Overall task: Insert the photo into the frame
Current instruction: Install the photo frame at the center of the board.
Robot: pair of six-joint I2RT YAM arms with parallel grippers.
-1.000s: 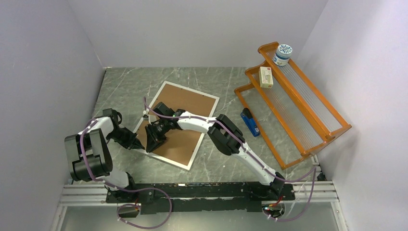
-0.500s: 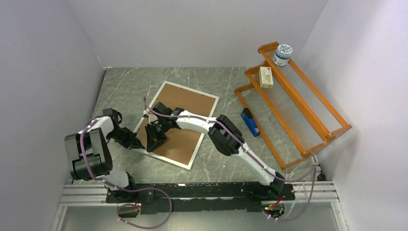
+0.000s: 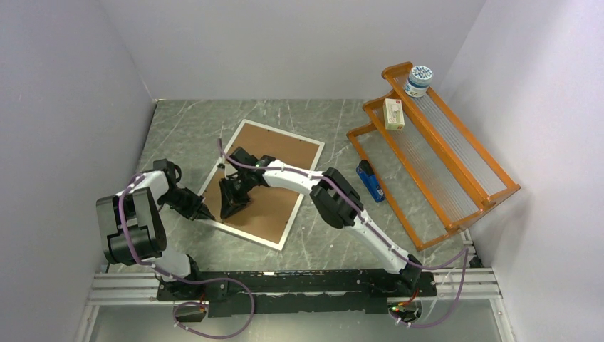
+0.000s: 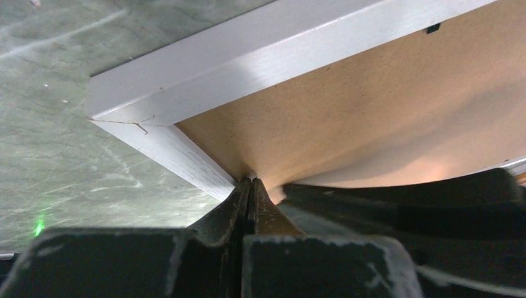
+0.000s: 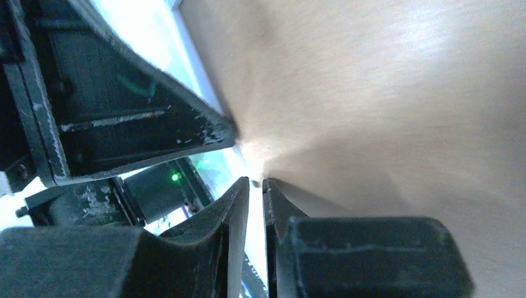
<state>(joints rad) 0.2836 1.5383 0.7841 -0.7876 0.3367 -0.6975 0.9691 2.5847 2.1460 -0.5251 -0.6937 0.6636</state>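
The frame (image 3: 274, 244) lies face down on the marble table, its thin white rim around a brown backing board (image 3: 281, 153). The photo is hidden. My left gripper (image 3: 206, 214) is shut, and its tips (image 4: 251, 181) press into the seam between the rim (image 4: 260, 49) and the board (image 4: 372, 105) near the near-left corner. My right gripper (image 3: 229, 212) stands tip-down at the board's near edge, right beside the left one. In the right wrist view its jaws (image 5: 257, 182) are closed to a thin slit at the board's edge (image 5: 384, 93), with nothing clearly between them.
An orange wooden rack (image 3: 441, 164) stands at the right, with a white jar (image 3: 418, 80) and a small box (image 3: 393, 114) on it. A blue stapler (image 3: 369, 181) lies between the rack and the frame. Walls close in at the left, back and right.
My right gripper has shifted slightly right and away from the board's near edge, with its wrist turned a little. My left gripper has barely moved. The frame stays put.
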